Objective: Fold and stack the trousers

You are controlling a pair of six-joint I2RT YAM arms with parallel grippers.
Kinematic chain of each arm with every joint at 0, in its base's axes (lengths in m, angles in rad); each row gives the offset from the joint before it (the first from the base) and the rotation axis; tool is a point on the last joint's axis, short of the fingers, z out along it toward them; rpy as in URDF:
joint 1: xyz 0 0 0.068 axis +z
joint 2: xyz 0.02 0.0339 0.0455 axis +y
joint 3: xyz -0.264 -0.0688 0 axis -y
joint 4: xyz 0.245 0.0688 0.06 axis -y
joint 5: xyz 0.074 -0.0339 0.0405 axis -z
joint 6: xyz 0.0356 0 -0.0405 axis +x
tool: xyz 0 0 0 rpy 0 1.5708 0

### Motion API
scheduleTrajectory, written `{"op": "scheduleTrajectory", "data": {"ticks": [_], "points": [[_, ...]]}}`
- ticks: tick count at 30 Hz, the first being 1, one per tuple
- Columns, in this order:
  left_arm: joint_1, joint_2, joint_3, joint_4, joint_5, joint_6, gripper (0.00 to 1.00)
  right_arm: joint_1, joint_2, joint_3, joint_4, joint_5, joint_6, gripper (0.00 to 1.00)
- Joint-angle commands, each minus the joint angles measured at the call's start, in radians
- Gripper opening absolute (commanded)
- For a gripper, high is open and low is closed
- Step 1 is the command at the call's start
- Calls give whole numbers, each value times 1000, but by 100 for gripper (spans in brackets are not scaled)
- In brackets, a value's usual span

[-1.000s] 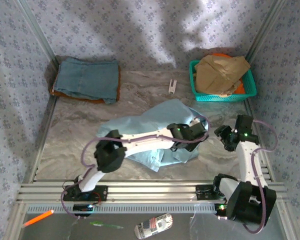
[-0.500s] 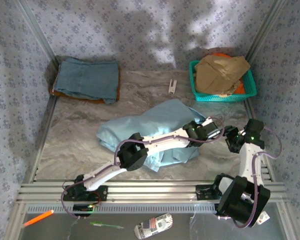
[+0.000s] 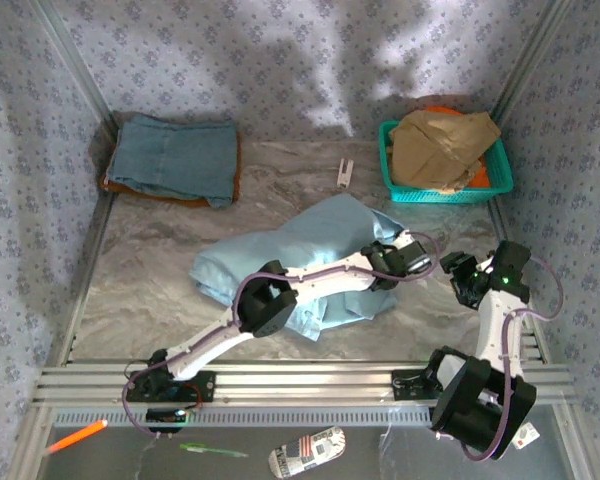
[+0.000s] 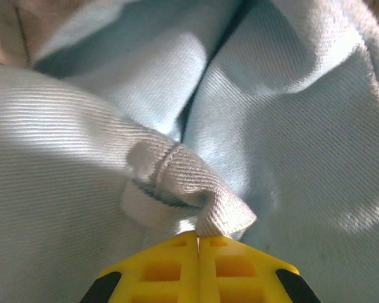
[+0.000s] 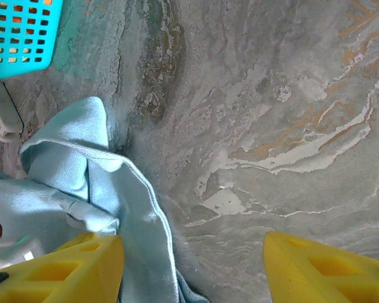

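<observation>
Pale-blue trousers [image 3: 260, 250] | crumpled heap | twill fold pinched by left gripper [image 4: 198, 238]

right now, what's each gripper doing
left gripper: closed, pinching a fold of the trousers
right gripper: open, holding nothing

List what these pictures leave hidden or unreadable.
- Left wrist: the trousers run off every edge; the left gripper is cut off at the bottom.
- Right wrist: the right gripper is cut off by the bottom edge, the basket by the top-left corner.
- Top external: the white item is too small to identify.
</observation>
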Motion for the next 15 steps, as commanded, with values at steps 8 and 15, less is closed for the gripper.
{"op": "scheduleTrajectory", "data": {"ticks": [8,15], "points": [[-5,-419,-241,88,-31,-1,0,20,-13,-14,13,-20,-12,60],[3,-499,-293,76,-21,-22,0,46,-22,-4,11,-20,0,59]]}}
